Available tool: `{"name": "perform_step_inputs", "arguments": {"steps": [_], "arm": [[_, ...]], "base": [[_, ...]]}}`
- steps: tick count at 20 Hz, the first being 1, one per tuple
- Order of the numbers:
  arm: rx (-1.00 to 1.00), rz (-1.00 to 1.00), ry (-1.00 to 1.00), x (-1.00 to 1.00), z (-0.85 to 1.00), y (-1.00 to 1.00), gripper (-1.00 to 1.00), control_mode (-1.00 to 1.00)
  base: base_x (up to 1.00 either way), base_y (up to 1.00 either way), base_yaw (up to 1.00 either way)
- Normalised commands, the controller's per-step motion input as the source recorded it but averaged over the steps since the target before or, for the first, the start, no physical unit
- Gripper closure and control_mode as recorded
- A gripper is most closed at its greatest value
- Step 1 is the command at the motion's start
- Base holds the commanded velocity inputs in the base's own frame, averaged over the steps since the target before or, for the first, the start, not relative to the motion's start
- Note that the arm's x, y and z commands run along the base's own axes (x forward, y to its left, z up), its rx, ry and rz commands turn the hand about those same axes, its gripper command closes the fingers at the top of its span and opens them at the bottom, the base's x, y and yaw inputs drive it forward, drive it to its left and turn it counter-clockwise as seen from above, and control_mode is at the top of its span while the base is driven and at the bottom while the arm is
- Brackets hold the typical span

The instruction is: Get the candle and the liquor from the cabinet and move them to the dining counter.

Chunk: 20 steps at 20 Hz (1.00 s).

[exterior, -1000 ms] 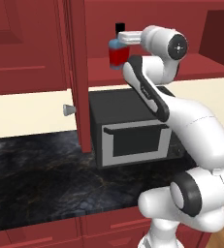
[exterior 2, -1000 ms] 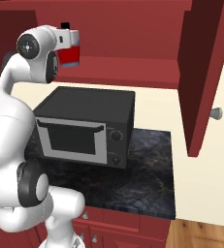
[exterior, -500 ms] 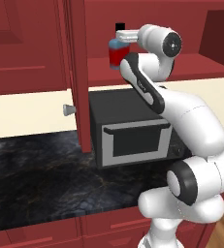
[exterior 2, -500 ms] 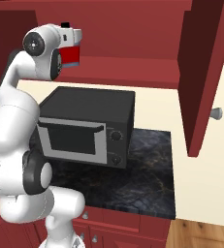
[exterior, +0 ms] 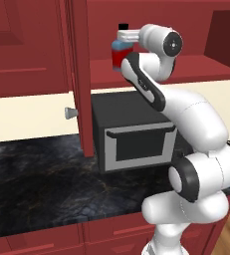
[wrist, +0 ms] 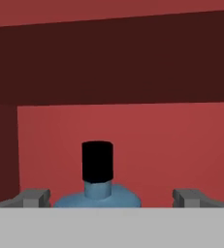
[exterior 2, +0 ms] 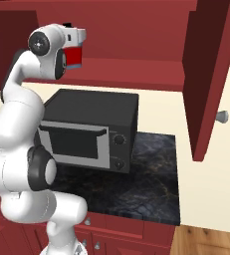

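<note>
The liquor (wrist: 98, 186) is still standing on the cabinet (exterior: 196, 67) shelf, being straddled by the wide-open gripper (wrist: 108, 196), not yet grasped. Nothing is being carried to the dining counter.

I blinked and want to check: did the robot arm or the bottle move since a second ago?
The arm did. The arm's elbow swung a little; the gripper stays open around the liquor on the cabinet shelf, not squeezing it. The bottle, the open door and the microwave stayed put.
</note>
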Motion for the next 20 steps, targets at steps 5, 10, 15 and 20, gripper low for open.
{"name": "perform_step_inputs", "arguments": {"steps": [5,10,15,20], "arm": [[0.00,0.00,0.02,0.16,0.00,0.12,-1.00,-1.00],[0.00,0.00,0.03,0.16,0.00,0.16,-1.00,-1.00],[0.00,0.00,0.04,0.11,0.00,0.08,-1.00,-1.00],[0.00,0.00,0.03,0.11,0.00,0.04,-1.00,-1.00]], "base": [[0.00,0.00,0.00],[0.00,0.00,0.00],[0.00,0.00,0.00],[0.00,0.00,0.00]]}}
